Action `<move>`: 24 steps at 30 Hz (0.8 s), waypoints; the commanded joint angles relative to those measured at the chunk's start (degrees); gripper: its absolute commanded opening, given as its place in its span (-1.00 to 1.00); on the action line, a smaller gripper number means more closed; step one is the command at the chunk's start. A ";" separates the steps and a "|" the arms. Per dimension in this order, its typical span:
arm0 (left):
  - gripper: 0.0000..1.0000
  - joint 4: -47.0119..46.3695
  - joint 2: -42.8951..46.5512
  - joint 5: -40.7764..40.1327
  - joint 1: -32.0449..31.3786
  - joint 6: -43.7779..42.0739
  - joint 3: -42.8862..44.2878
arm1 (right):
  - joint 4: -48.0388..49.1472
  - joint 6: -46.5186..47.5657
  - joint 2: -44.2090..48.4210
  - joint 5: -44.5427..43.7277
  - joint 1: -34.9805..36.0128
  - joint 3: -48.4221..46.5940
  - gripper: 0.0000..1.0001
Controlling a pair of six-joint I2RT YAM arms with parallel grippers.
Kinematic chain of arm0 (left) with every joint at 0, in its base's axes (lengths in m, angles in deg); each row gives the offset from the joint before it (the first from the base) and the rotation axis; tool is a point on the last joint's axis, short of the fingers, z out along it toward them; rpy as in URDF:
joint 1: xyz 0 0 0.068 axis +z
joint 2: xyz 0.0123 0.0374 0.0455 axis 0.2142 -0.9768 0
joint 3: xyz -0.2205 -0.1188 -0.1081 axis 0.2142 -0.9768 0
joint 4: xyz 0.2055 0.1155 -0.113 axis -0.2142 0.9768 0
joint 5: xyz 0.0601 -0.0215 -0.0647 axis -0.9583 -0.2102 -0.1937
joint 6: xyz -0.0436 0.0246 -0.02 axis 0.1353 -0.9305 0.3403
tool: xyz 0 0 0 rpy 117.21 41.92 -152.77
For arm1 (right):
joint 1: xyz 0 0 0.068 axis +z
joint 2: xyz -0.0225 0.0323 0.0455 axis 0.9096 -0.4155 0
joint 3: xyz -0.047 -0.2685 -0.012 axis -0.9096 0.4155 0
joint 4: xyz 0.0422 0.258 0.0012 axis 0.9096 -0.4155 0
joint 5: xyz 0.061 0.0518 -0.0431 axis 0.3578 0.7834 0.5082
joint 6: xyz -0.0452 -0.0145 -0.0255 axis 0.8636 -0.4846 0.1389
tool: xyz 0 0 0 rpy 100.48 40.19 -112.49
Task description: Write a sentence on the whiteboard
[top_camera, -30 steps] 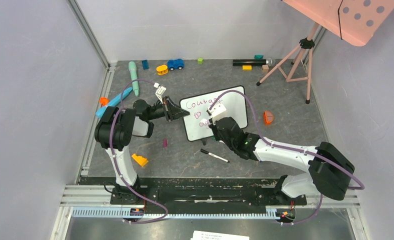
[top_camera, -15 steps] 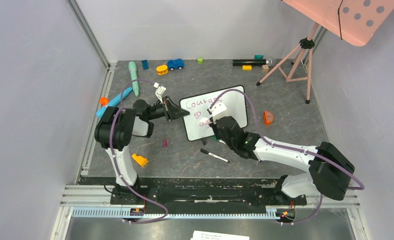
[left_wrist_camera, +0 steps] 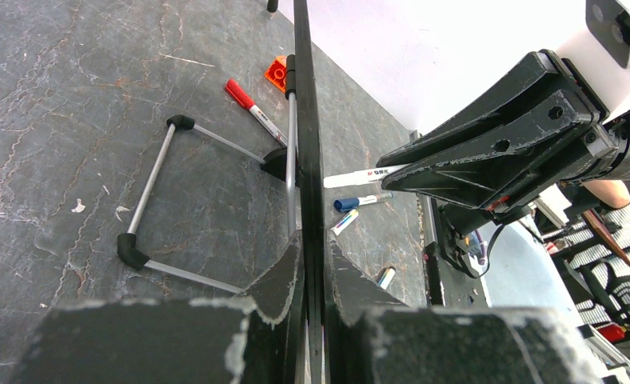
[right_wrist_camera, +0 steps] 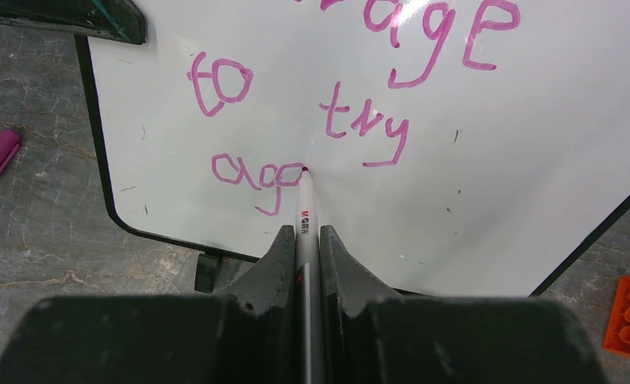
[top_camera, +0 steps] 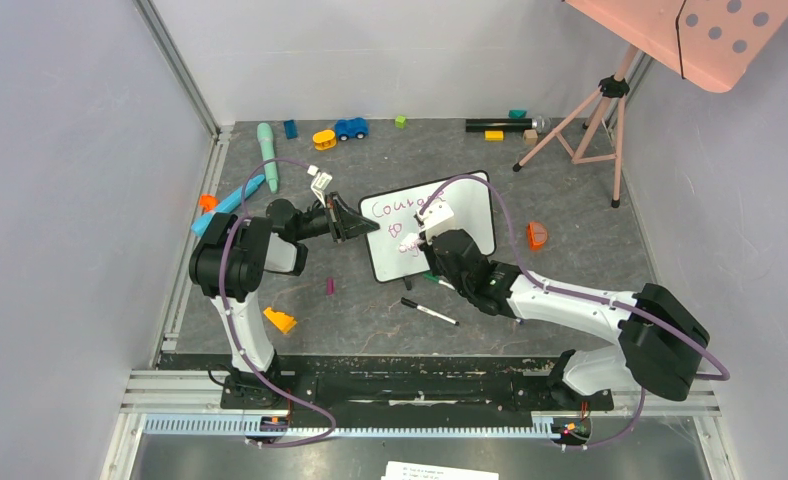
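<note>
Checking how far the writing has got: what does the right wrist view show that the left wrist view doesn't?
Right wrist only: the sentence, with the marker tip at its unfinished third line, "ago". Left wrist only: the wire stand behind the whiteboard, a red-capped pen and a blue-capped pen. Both: the whiteboard and the marker held by the right gripper.

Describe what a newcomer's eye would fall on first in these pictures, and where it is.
The pink handwriting on the whiteboard, in the middle of the top view, stands out first. The right gripper holds a marker with its tip at the end of the bottom line, while the left gripper clamps the board's left edge.
</note>
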State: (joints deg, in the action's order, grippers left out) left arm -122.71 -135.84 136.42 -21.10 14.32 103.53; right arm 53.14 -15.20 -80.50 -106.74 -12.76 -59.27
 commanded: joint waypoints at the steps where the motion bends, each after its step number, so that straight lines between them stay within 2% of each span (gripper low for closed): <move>1: -0.96 -4.98 3.18 1.36 -0.15 0.57 0.20 | 0.64 -0.44 0.41 -0.23 -0.30 -0.34 -1.00; 15: -0.96 -4.94 3.24 1.32 -0.15 0.60 0.13 | -0.95 -0.72 2.84 -1.22 -0.34 1.70 -1.00; 24: -0.96 -4.98 3.30 1.31 -0.15 0.64 0.14 | -0.73 -0.85 8.24 0.69 -0.39 2.19 -1.00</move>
State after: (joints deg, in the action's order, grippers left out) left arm -122.71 -135.84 136.42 -21.10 14.32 103.53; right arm 51.06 -15.74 -75.32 -106.17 -12.81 -57.41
